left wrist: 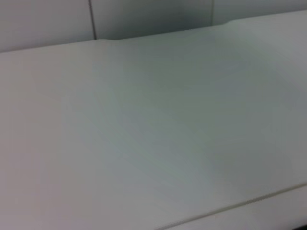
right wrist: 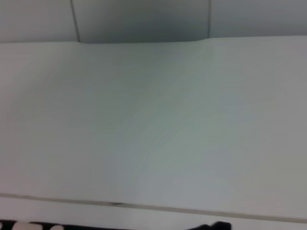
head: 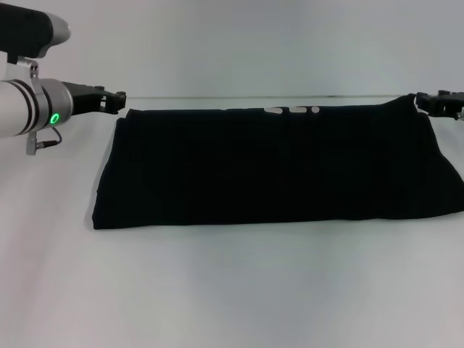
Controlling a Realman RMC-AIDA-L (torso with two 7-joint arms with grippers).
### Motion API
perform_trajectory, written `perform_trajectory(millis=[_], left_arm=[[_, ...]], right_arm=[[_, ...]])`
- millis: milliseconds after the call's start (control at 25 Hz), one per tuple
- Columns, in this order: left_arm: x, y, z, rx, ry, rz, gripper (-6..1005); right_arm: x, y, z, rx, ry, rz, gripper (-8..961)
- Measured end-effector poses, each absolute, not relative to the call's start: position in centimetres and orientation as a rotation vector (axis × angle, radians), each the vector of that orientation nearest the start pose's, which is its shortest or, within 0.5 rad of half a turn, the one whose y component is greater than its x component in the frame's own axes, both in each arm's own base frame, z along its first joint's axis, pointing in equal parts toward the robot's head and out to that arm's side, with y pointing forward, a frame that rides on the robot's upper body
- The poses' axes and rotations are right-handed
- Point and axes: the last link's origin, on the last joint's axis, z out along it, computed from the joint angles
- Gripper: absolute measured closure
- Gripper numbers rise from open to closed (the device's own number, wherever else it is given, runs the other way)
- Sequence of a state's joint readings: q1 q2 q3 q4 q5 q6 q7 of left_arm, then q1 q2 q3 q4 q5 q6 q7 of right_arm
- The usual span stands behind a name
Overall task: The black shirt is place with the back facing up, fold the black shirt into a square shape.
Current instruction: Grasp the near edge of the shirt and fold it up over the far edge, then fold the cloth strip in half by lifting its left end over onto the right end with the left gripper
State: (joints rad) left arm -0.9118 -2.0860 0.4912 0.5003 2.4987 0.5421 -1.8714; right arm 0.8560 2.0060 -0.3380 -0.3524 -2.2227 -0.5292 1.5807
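The black shirt (head: 275, 167) lies on the white table as a wide flat band, folded over on itself. Bits of white print (head: 291, 110) peek out along its far edge. My left gripper (head: 118, 99) sits right at the shirt's far left corner. My right gripper (head: 429, 103) is at the far right corner, and that corner rises off the table into it. In the right wrist view a thin strip of the black shirt (right wrist: 211, 226) with white print shows at the picture's edge. The left wrist view shows mostly the pale wall beyond the table.
The white table (head: 232, 290) stretches wide in front of the shirt. Its far edge (head: 254, 96) runs just behind the shirt and both grippers, with a pale wall beyond.
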Motion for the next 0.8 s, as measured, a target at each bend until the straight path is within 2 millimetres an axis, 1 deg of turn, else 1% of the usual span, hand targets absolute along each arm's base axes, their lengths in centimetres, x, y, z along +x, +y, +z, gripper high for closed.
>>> perform_trajectory(millis=[120, 320, 440, 520, 680, 760, 800], left_arm=[[-26.1, 48.0, 2.1, -1.952, -0.92, -0.164, 686], [-26.5, 47.8, 2.4, -1.935, -0.958, -0.18, 484], [-26.6, 46.8, 3.1, -1.995, -1.04, -0.229, 359], [-26.6, 45.7, 3.7, -2.068, -1.095, -0.255, 276], [-26.8, 42.6, 4.7, -2.226, -1.212, -0.291, 163], [-27.2, 41.4, 5.0, -2.256, -1.255, -0.297, 106], [-27.5, 40.8, 5.2, -2.26, -1.275, -0.298, 107]], right_arm=[[30.4, 46.9, 4.5, -1.826, 1.027, 0.305, 687], [30.8, 46.4, 5.5, -1.843, 1.07, 0.366, 417], [31.1, 45.4, 6.1, -1.881, 1.127, 0.432, 375], [31.7, 44.4, 6.7, -1.905, 1.177, 0.474, 347], [33.0, 41.5, 7.8, -1.968, 1.275, 0.541, 350], [33.6, 40.1, 8.4, -1.995, 1.311, 0.564, 351], [33.7, 39.3, 8.6, -2.017, 1.332, 0.577, 352]])
